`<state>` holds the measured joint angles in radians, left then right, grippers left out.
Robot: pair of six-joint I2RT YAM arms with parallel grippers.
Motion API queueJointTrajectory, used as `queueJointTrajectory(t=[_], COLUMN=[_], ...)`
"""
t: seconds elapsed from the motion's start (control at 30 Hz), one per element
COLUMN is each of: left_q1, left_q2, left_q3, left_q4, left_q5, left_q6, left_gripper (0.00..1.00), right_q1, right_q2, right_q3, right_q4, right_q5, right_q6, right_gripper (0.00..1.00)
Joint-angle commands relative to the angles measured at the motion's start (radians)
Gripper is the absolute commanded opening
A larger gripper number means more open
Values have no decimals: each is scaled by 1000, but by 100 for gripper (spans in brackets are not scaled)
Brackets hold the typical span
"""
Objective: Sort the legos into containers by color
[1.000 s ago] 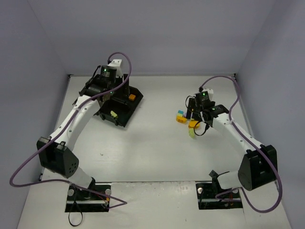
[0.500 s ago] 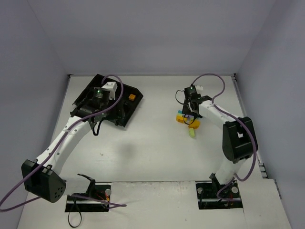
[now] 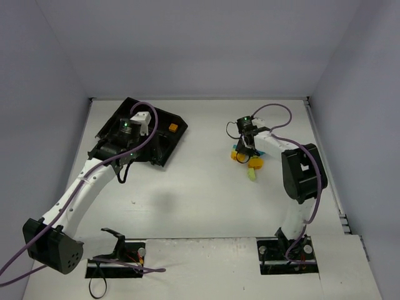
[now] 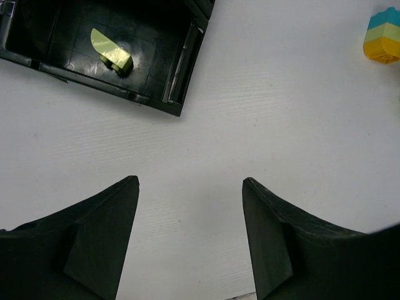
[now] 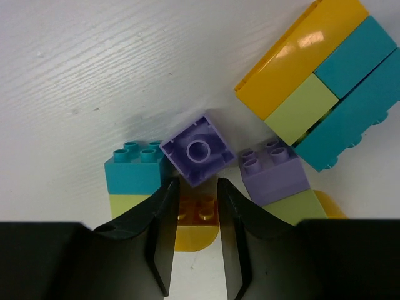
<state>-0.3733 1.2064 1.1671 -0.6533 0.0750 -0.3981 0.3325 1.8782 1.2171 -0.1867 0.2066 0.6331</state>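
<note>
Black tray point(image 4: 182, 69) sits askew in the far left corner of the surface point(image 3: 200, 200). A yellow-green brick point(image 4: 111, 53) lies flat in the tray compartment nearest the middle of the surface, and a second orange brick point(image 3: 172, 127) rests in the compartment beside it, towards the far edge. Left gripper point(image 4: 190, 181) hangs just off the tray's near corner, above bare surface, jaws wide apart and holding nothing. The unsorted bricks lie clustered on the right half of the surface, towards the far edge. Right gripper point(image 5: 197, 182) is down among them, jaws drawn in to a narrow gap with an orange brick point(image 5: 199, 212) lying below the fingers, nothing held between them. A purple brick point(image 5: 200, 150) lies tipped over, hollow side up, touching the fingertips. To one side stands a teal brick point(image 5: 134, 172) on a yellow-green one; to the other a purple-topped brick point(image 5: 274, 172), also on yellow-green. Beyond these lies a joined block point(image 5: 319, 81) of orange, yellow-green and teal pieces. A loose yellow-green piece point(image 3: 252, 175) lies just nearer than the cluster.
</note>
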Motion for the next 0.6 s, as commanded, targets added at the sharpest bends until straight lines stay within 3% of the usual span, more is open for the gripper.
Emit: queueJointTrajectory(t=[0.0,0.3,0.4,0.57], left_q1=[-3,-1,-1,-1], left_q2=[-37,-41,-39,-34], left_q3=[8,-10,-12,-11], left_q4=[6,9,9,11], left_q5=[-6,-1,-4,-11], left_q6=[1,-1,-1,2], left_gripper=[61,61,61,61], right_q1=[-6,-9,-21,-41], right_q2=[2,24,24,15], right_q3=[27,35,33,16], right_q4=[12,20,27,88], right_q5=[39,83,70,19], right_q6=[53,10,-15,-122], right_gripper=[28,36,50,56])
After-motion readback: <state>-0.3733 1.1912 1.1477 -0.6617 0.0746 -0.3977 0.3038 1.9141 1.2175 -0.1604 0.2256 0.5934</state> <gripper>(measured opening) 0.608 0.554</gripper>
